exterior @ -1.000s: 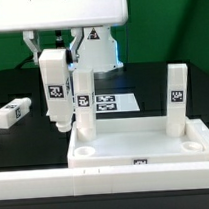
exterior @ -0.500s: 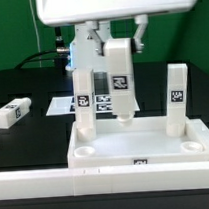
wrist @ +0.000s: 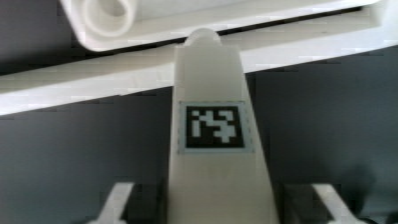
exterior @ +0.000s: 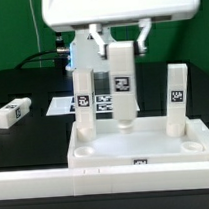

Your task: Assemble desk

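Your pincer (exterior: 119, 46) hangs at a slant, clamped on a smooth white block leg (exterior: 121, 86), upright above the rimmed plastic desk top (exterior: 146, 161).

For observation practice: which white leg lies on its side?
The leg at the exterior view's left, on the table; two stand in the desk top, one hangs in the pincer.

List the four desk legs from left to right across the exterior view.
lying leg on the table → left upright leg standing in the desk top → held leg in the gripper, above the top → right upright leg
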### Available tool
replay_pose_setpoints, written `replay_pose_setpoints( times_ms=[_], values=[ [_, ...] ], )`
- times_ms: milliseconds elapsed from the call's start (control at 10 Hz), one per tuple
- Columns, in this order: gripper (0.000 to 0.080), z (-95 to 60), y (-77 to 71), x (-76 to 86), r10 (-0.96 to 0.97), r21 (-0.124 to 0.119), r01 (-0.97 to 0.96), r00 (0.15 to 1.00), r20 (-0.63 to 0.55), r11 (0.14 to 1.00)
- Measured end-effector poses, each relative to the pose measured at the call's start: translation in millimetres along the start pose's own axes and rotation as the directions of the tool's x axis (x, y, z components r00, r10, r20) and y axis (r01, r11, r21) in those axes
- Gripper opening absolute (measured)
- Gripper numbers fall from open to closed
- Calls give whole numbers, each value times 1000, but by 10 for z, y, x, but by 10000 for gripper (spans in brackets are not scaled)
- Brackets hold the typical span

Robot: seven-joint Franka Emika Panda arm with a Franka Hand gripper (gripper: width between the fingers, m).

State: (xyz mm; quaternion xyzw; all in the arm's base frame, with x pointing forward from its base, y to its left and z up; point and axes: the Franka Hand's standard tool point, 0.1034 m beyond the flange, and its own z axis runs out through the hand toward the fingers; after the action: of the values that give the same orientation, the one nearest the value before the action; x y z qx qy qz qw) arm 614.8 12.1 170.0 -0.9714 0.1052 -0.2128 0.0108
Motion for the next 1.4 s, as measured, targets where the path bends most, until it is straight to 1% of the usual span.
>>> replay_pose_setpoints(
  times_ms=[100,200,300,400,600,700,900,1000,1400],
  values=[
    [287,0,-243,-29,10,11,-10,1000,4,1000],
    [287,17,-400,-38,-8,20,8,1000,9,1000],
    [287,37,-486,-57,-8,23,7,1000,9,1000],
    [287,53,-521,-84,-13,24,13,1000,12,1000],
    [287,56,-509,-85,-14,23,14,1000,13,1000],
    [287,59,-530,-100,-17,24,16,1000,15,1000],
    [287,109,-794,-262,-88,31,87,996,29,996],
    [287,157,-857,-308,-123,27,123,992,38,992],
    [287,181,-850,-313,-128,26,127,991,41,992]
  ],
)
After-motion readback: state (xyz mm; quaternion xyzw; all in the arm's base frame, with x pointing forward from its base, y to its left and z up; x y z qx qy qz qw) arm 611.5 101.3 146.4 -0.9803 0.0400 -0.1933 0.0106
